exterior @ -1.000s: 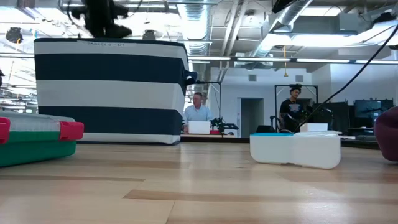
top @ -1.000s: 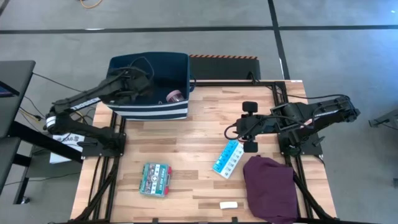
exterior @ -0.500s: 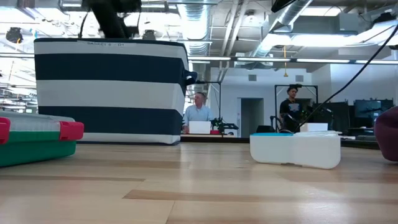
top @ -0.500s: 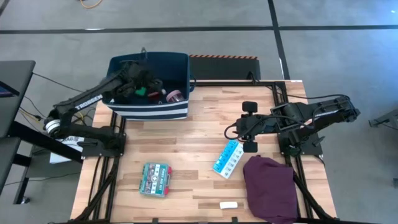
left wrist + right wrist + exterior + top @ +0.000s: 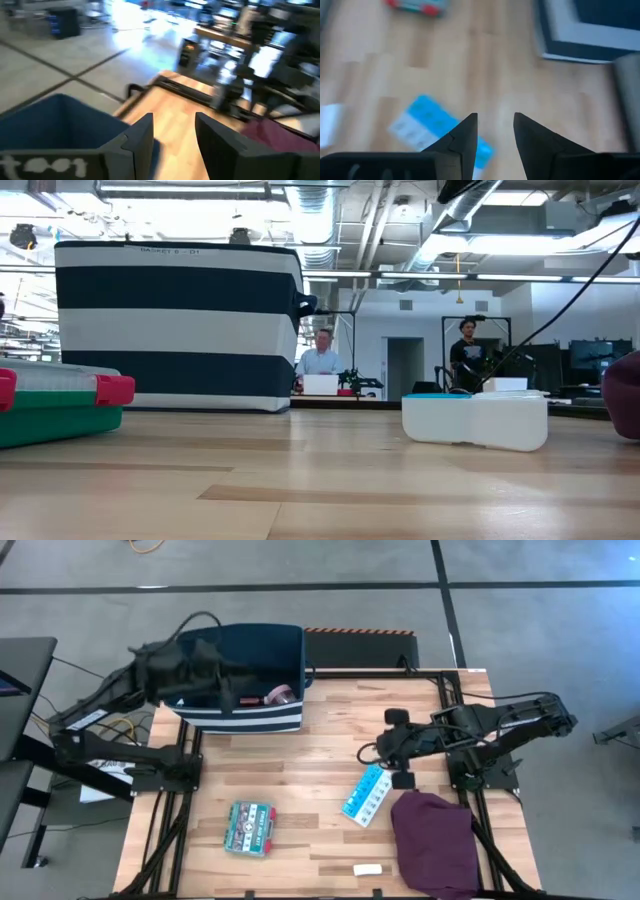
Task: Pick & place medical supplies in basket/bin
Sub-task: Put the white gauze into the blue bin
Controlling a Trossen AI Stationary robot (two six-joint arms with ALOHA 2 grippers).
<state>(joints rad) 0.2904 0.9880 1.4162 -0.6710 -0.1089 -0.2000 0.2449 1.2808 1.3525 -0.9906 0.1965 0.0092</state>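
The navy bin (image 5: 270, 655) with white stripes stands at the table's far left; its striped wall (image 5: 175, 325) fills the low view's left. A pink cup (image 5: 283, 695) lies inside it. My left gripper (image 5: 232, 692) hovers open above the bin's left part, its fingers (image 5: 142, 137) empty. My right gripper (image 5: 398, 748) is open and empty, just far of the light-blue pill organizer (image 5: 365, 795), which lies flat on the wood (image 5: 430, 125). The green-red box (image 5: 250, 827) and the white bar (image 5: 367, 869) lie flat near the table's near edge.
A purple cloth (image 5: 432, 840) is heaped at the near right corner, beside the pill organizer. Bare wood lies between the bin and the right gripper. Two people show in the room beyond the table, in the low view.
My left gripper has risen out of the bin, going up and toward the table's middle, and has left the low view. Half a second ago a green item showed inside the bin below it; the arm covers that spot now.
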